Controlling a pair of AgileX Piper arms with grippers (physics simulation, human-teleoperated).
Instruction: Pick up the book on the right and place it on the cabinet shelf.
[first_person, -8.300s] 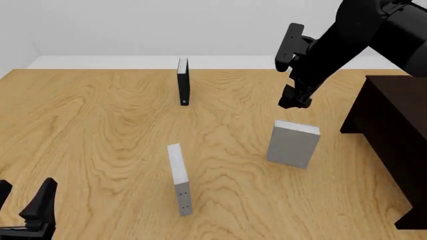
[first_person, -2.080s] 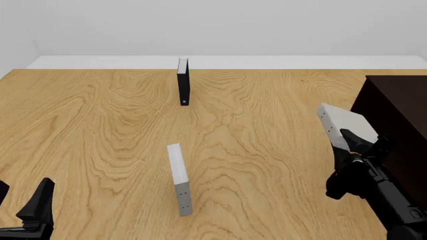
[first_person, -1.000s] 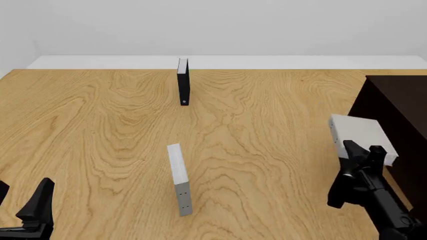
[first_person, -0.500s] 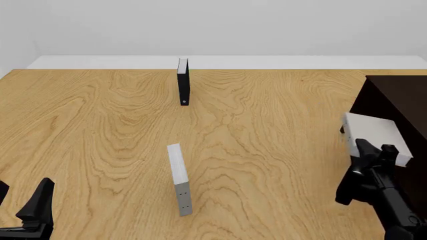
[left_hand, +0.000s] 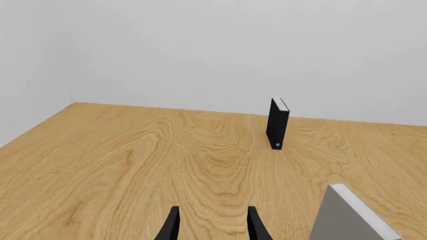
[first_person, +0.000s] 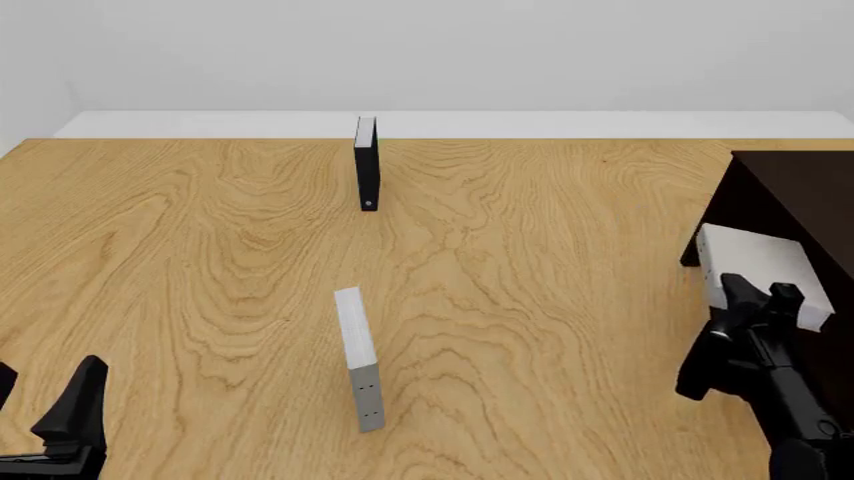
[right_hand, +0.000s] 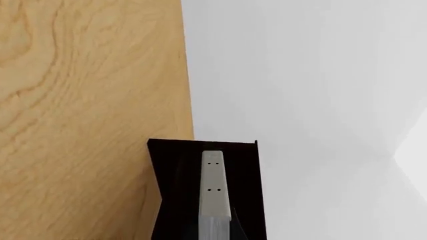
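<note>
Item: the book (first_person: 757, 270), a thick hardback with a broad, blank, light-grey cover. It is carried clear of the wooden surface (first_person: 200, 230) at the right side of the front view, tilted, with its far edge against the dark front of the cabinet (first_person: 801, 200). In the right wrist view the book (right_hand: 214, 187) is seen edge-on as a narrow pale strip with two pairs of small dark dots, lined up with the near-black cabinet (right_hand: 177, 190) behind it; whether it has entered the cabinet shelf cannot be told.

Right pincer (first_person: 763, 297): black, pressed onto the near lower edge of the book, which is pinched between its fingers.

Left pincer (left_hand: 212, 225): its two black fingers are held spread, with bare wood seen between them; nothing is held. In the front view it (first_person: 54, 415) is seen low at the near left corner.

Other stock: a thin grey-white book (first_person: 358, 355), stood upright near the middle of the surface, with small dots low on its spine; a thin black book (first_person: 367, 163), stood upright farther back, well apart from the others.
</note>
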